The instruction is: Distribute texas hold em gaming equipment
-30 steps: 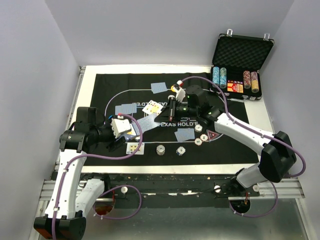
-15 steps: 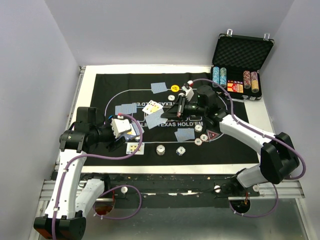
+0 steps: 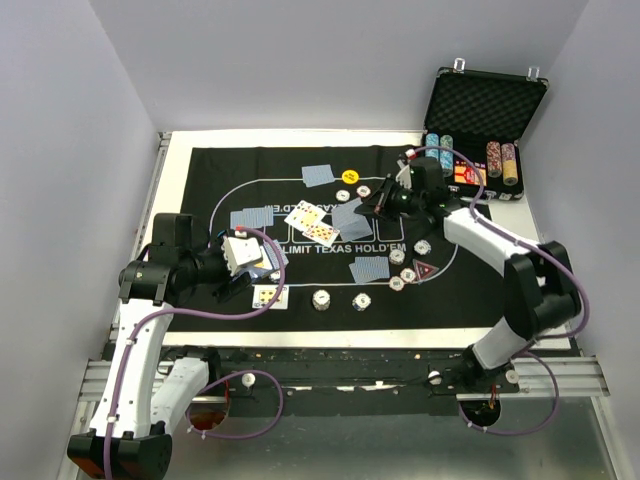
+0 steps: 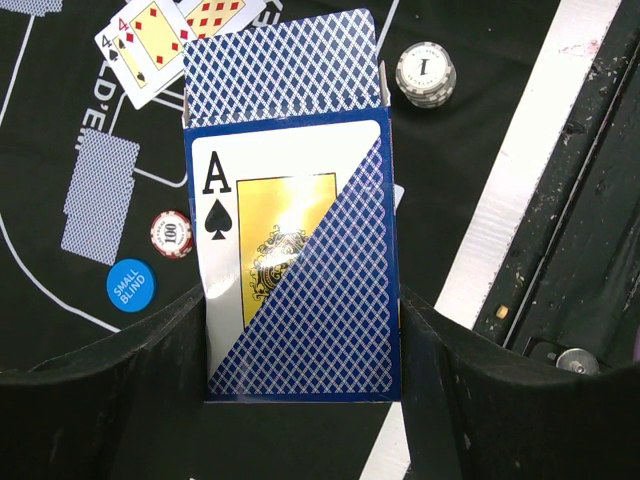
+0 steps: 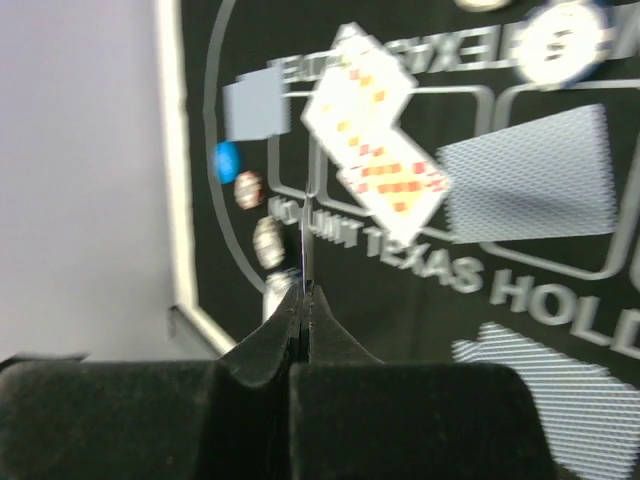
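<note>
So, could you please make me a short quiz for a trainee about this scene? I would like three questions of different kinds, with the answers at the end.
1. Which gripper holds the deck box?
A) the left gripper
B) the right gripper
C) neither one
2. True or false: the right gripper stands wide open.
3. Which two words are printed on the blue button disc?

Key
1. A. The box with the ace of spades sits between its fingers.
2. False. Its fingers are pinched shut, seemingly on a playing card that the wrist view shows edge-on.
3. SMALL BLIND.
</note>
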Robot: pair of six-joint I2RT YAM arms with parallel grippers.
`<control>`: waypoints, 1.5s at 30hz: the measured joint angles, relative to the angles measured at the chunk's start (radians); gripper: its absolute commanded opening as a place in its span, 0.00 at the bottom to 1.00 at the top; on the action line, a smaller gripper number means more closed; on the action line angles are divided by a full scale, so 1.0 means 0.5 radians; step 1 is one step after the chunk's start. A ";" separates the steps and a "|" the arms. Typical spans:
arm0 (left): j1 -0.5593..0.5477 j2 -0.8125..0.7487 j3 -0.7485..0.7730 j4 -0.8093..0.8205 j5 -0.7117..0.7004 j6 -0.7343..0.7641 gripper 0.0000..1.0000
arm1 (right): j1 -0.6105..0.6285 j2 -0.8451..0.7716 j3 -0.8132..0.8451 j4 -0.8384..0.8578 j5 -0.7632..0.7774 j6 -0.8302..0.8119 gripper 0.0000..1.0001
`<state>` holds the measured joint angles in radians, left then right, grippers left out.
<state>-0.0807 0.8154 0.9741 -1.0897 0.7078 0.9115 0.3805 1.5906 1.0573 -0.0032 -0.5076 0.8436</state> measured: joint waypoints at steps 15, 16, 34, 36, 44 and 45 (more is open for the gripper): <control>0.000 0.006 -0.071 0.070 -0.006 -0.015 0.49 | -0.045 0.606 0.163 -0.207 0.591 -0.353 0.02; 0.000 0.008 -0.088 0.087 -0.013 -0.020 0.49 | -0.045 0.615 0.175 -0.206 0.607 -0.362 0.09; 0.000 0.387 -0.472 0.485 -0.271 -0.098 0.79 | -0.046 0.401 0.212 -0.328 0.707 -0.449 0.84; 0.000 0.401 -0.472 0.510 -0.272 -0.108 0.99 | -0.045 0.288 0.206 -0.338 0.707 -0.448 0.86; 0.000 0.375 -0.472 0.566 -0.264 -0.144 0.99 | -0.045 -0.008 0.206 -0.369 0.707 -0.447 0.89; 0.000 0.355 -0.472 0.565 -0.263 -0.146 0.99 | -0.045 -0.021 0.206 -0.380 0.707 -0.447 0.89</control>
<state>-0.0807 0.9928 0.7383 -0.8074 0.5762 0.8383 0.3580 1.5799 1.1603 -0.1932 -0.1539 0.6201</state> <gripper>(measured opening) 0.987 0.879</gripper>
